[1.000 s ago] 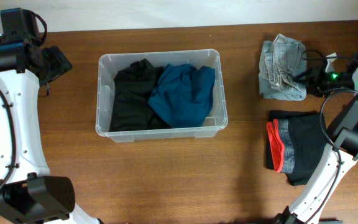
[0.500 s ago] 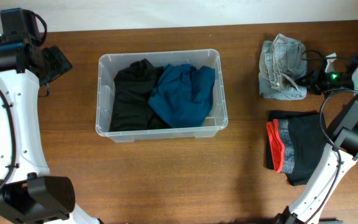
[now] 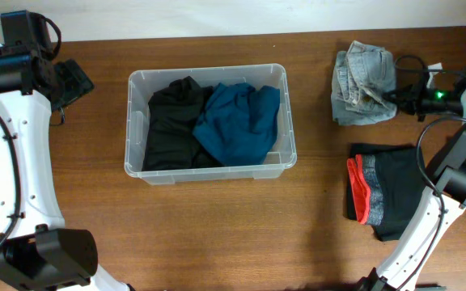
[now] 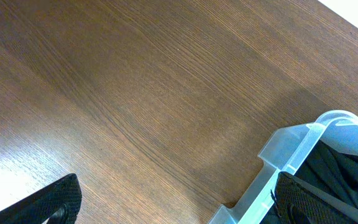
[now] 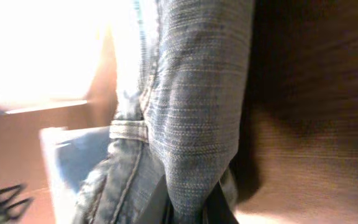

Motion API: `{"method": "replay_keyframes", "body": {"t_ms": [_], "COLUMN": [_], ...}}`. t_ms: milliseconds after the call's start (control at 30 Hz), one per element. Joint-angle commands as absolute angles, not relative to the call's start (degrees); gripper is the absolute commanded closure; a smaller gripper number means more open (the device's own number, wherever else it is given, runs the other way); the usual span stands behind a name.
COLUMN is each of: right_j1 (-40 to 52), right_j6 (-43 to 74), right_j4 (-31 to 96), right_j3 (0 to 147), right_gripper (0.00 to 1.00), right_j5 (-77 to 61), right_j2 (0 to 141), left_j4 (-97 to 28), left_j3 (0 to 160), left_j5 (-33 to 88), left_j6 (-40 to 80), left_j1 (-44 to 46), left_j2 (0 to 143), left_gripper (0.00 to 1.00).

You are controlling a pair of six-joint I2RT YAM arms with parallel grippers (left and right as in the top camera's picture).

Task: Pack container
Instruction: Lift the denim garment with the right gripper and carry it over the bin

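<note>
The right gripper [image 3: 396, 97] clamped crumpled light-blue denim jeans [image 3: 362, 95] near the table's [image 3: 217, 234] far right corner; the left gripper [image 4: 179, 202] gaped wide.

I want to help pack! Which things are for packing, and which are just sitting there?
For packing: container, black garment and blue garment inside it, denim garment in the right gripper, black-and-red shorts on the table.
Just sitting there: left gripper, open, holding nothing.

Clothes in and beside the container [image 3: 209, 174].
A black garment [image 3: 172, 121] and a blue garment [image 3: 237, 121] lie inside; to its right, the right gripper [image 3: 396, 99] touches a denim garment [image 3: 362, 95], beside a black-and-red garment [image 3: 383, 194].
</note>
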State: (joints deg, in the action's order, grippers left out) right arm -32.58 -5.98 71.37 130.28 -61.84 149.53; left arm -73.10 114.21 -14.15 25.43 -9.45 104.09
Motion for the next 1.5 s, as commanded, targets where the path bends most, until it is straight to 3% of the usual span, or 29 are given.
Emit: {"method": "replay_keyframes", "body": {"t_ms": [0, 233, 400, 833, 1267, 1467], "right_j1": [-32.8, -32.5, -31.6, -20.8, -4.3, 5.5], "right_j6": [-6.6, -12.2, -17.4, -15.6, -4.4, 12.8], "right_j4": [73.6, 85.5, 96.7, 97.3, 95.5, 87.2], "right_j3": [134.2, 140.7, 147.1, 149.2, 149.1, 149.2], "right_gripper": [0.96, 0.96, 0.96, 0.96, 0.96, 0.96], "right_j5": [-74.2, -85.1, -85.3, -84.6, -68.2, -46.6], "right_j2": [148.8, 148.0, 146.7, 131.9, 124.1, 124.1], "left_j4": [-73.2, -73.2, -73.2, -73.2, -73.2, -73.2], "left_j3": [114.6, 114.6, 114.6, 114.6, 114.6, 114.6], "left_j5": [-14.4, -14.4, -14.4, -14.4, -14.4, -14.4], "left_j6": [26.1, 26.1, 26.1, 26.1, 26.1, 26.1], "left_j1": [-9.6, -9.6, -9.6, -9.6, -9.6, -9.6], "left_j2": [103.0, 103.0, 103.0, 103.0, 103.0, 103.0], "left_gripper": [0.01, 0.01, 0.01, 0.01, 0.01, 0.01]}}
